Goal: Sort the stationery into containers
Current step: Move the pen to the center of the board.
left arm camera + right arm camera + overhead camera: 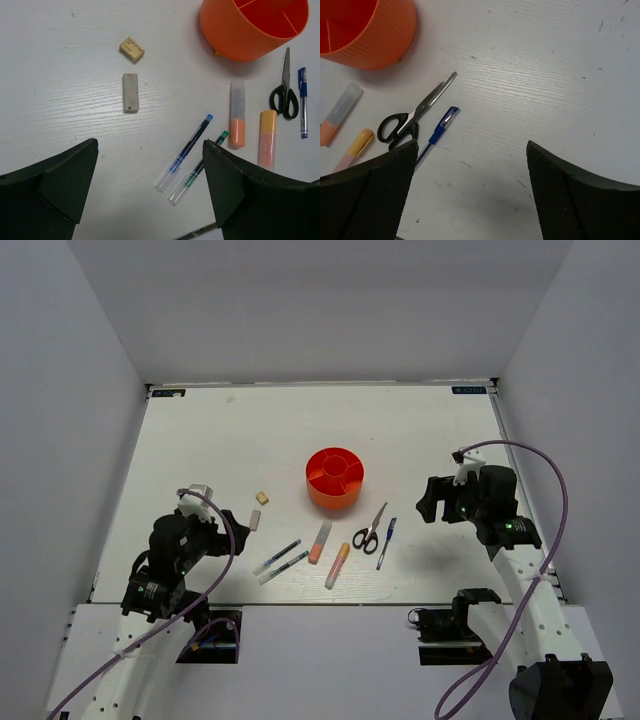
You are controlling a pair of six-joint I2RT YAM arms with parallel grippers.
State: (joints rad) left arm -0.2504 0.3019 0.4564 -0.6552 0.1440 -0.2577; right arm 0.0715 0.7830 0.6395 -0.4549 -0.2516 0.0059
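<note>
Your left gripper (150, 143) hangs wide open and empty over the desk (220, 440). Take the tub (335, 495) as the dial's centre in the top view. The grey eraser (130, 93) and beige eraser (132, 49) lie at 8 o'clock. The thin pens (184, 151) lie at 7, side by side. The highlighters (237, 121) are at 6, and the scissors (415, 117) and blue pen (437, 134) at 5. Your right gripper (471, 145) is also wide and empty, at 1 to 2 o'clock of the blue pen.

Nothing shows in the tub yet. Watch the thin pens: they lie so close that closing on one may pinch or roll the other. The erasers sit low, so a deep descent could scrape the desk. The blue pen almost touches the scissor handles, so a grab there may drag both.
</note>
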